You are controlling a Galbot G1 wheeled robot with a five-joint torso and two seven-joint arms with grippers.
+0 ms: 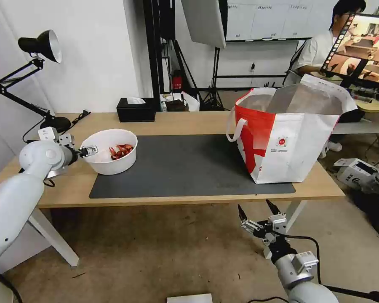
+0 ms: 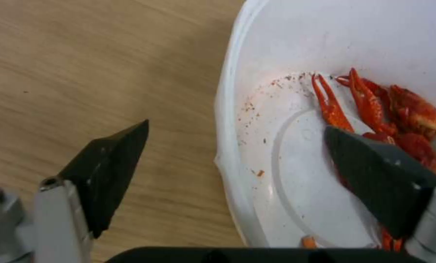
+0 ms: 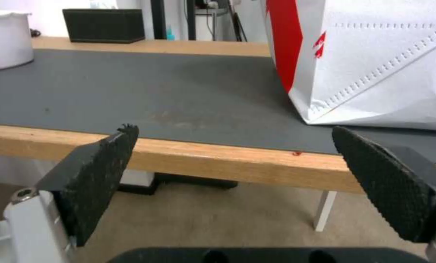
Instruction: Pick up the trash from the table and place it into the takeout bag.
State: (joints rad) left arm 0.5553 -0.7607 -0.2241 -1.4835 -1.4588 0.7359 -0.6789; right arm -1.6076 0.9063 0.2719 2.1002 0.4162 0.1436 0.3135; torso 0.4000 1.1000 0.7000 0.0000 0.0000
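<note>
One white bowl (image 1: 109, 151) of red shells sits left of frame on table (image 1: 189, 122); left claw (image 1: 88, 150) open, straddling its rim. Right claw (image 1: 260, 210) open, empty, lower right below table edge. Takeout bag (image 1: 288, 134) right.

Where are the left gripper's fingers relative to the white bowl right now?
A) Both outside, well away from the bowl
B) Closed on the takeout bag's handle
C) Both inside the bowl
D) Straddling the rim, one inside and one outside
D: in the left wrist view the left gripper is open across the white bowl's rim, one finger over the red shells inside, the other over the table.
</note>
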